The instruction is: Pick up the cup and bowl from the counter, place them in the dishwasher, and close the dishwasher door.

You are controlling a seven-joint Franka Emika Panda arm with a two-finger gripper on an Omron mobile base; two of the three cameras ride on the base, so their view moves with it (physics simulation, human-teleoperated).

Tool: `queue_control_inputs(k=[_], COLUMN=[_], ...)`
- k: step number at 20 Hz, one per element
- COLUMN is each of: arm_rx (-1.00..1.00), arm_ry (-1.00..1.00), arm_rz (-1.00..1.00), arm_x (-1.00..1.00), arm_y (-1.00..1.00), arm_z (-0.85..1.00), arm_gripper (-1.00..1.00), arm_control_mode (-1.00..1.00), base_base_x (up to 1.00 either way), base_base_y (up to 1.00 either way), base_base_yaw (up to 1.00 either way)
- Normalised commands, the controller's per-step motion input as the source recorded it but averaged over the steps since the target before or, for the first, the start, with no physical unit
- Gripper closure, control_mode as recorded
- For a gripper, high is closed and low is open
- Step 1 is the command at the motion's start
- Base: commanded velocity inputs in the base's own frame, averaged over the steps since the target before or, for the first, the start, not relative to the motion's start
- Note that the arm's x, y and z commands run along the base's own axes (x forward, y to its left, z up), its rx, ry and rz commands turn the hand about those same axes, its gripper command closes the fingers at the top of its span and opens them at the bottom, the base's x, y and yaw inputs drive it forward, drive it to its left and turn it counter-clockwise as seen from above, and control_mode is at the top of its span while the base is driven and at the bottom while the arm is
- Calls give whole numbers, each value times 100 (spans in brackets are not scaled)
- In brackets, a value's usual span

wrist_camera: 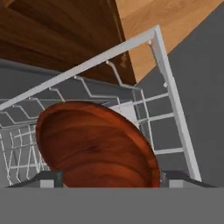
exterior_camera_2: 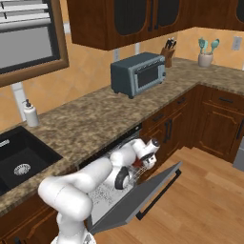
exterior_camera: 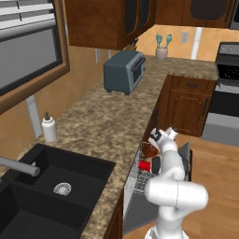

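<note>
Claw [wrist_camera: 109,180] over the pulled-out wire rack [wrist_camera: 173,107] of the dishwasher [exterior_camera: 140,186], tips spread wide to either side of the bowl [wrist_camera: 94,146]; both dark tips sit at the bowl's outer edges with the jaws apart, so I read it as released, though whether a pad is touching the rim cannot be told from the hand view. Bowl is dark reddish-brown, tilted, lying in the rack near one corner, close under the hand. Cup [exterior_camera: 144,165] shows as a red patch in the rack beside the arm in the left base view, so both items appear loaded. Dishwasher door [exterior_camera_2: 143,198] hangs down open, dark handle along its front edge; counter [exterior_camera: 102,126] above carries a toaster oven [exterior_camera: 123,71] and a soap bottle [exterior_camera: 48,128], neither in play. Risks, as judgement: (1) bowl rests at a slant on the wires, so lifting out with a tip brushing its rim could tip or drag it off its seat; (2) the hand is deep between rack and cabinet face, and a sideways exit could catch the rack frame or knock the cup; (3) rack looks drawn out over the door, and closing the door against it may jam or jolt the dishes; (4) door edge is low and off to one side, a hard reach for the arm
</note>
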Motion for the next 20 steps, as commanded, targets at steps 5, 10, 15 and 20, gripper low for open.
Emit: queue_control_inputs(k=[5,10,15,20], arm_rx=[1,0,11,12], arm_ry=[-22,-36,-48,-49], arm_rz=[-3,-8,-19,-25], arm_x=[-85,-100,-70,-46], arm_y=[-6,36,100,100], arm_z=[2,-19,-100,-46], arm_gripper=[-100,-100,-100,-100], arm_control_mode=[-100,-100,-100,-100], base_base_x=[0,0,0,0], base_base_y=[0,0,0,0], base_base_yaw=[0,0,0,0])
